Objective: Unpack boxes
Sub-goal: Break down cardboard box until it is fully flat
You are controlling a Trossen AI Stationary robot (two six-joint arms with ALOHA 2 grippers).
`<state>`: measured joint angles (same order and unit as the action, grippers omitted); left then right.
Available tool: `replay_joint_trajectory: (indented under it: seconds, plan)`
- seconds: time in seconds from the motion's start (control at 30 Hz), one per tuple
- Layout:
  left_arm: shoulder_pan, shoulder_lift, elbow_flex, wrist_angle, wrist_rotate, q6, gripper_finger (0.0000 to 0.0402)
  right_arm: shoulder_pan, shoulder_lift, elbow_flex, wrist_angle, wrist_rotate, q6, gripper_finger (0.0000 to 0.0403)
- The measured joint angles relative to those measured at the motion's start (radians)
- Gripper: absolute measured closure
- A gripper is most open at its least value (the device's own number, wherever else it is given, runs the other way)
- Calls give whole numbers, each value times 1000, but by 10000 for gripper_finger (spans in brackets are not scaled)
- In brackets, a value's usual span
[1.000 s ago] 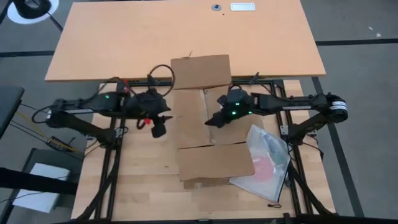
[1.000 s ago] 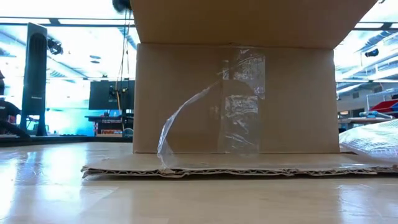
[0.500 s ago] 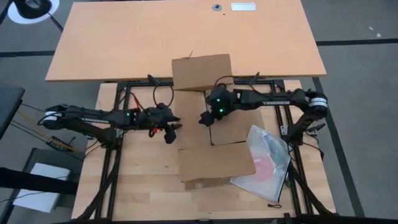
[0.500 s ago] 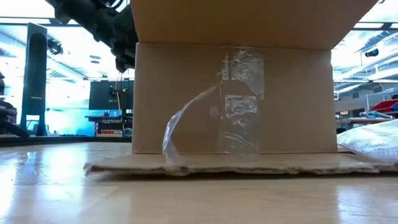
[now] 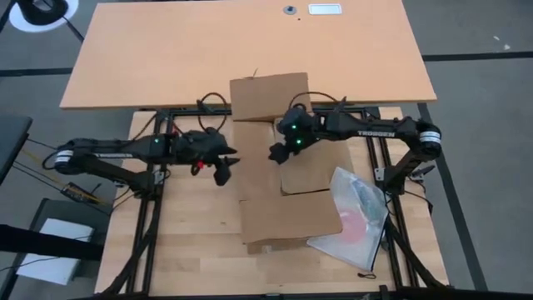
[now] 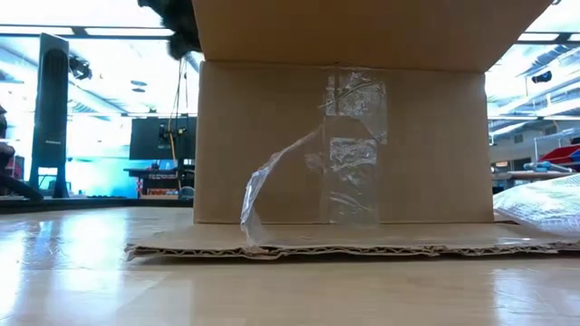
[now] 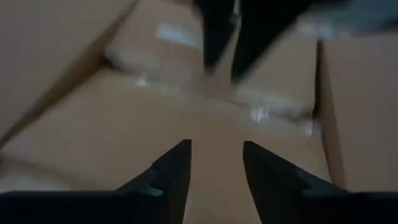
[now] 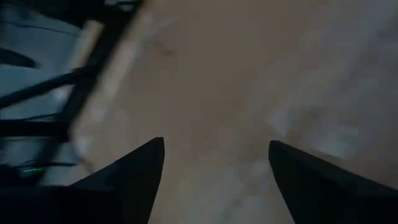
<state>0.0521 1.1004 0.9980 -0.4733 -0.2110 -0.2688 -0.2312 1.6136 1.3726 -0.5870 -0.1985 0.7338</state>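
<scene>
The brown cardboard box (image 5: 266, 158) stands mid-table with its far and near flaps open and its side flaps closed. The far flap (image 5: 268, 96) stands up. The near flap (image 6: 344, 240) lies flat on the table, with clear tape (image 6: 349, 154) on the front wall above it. My left gripper (image 5: 223, 169) hovers at the box's left edge, pointing into it. In its wrist view my left gripper (image 7: 216, 168) is open, with cardboard and my right gripper beyond its fingers. My right gripper (image 5: 275, 154) hangs over the box's closed side flaps. It is wide open (image 8: 214, 168) and holds nothing.
A clear plastic bag (image 5: 358, 212) with something red inside lies right of the box, near the table's right front. The box's right flap (image 5: 312, 171) lies closed under my right arm. A bigger wooden tabletop (image 5: 250, 42) lies beyond the far flap.
My left gripper has come down and moved toward the box's left edge, rolling a little. My right gripper has moved toward the table's left, further over the box's closed side flaps, and tipped more downward. Both have stayed open.
</scene>
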Motion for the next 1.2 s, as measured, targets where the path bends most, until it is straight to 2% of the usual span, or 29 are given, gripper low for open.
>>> replay_joint_trajectory:
  seconds: [0.1, 0.2, 0.37, 0.5, 0.67, 0.77, 0.93, 1.0, 1.1, 1.2]
  plan:
    - [-1, -4, 29, -186, -1, -3, 245, 1, 2, 20, -131, 104, -55, 111]
    - [0, 5, -35, -208, -5, 3, 245, 1, 3, -10, -110, 148, -122, 111]
    - [0, 3, -176, -99, -12, -77, 245, 1, 3, -100, -117, 212, -224, 111]
    - [0, 6, -266, 57, 21, -145, 245, 2, -1, -162, -64, 228, -284, 111]
    - [0, 7, -307, 186, 28, -158, 245, 37, 6, -229, 151, 196, -514, 111]
    - [0, 5, -307, 164, 37, -158, 245, 60, 6, -240, 233, 165, -612, 111]
    - [0, 9, -209, 41, 120, -174, 245, 97, -49, -145, 319, 122, -577, 111]
    - [0, 5, -125, -90, 173, -154, 245, 115, -63, -125, 368, 121, -581, 111]
    - [-5, 7, 68, -388, 209, -129, 245, 137, -63, -112, 506, 149, -622, 111]
    - [-16, 2, 288, -592, 211, -109, 245, 152, -44, -106, 647, 191, -645, 111]
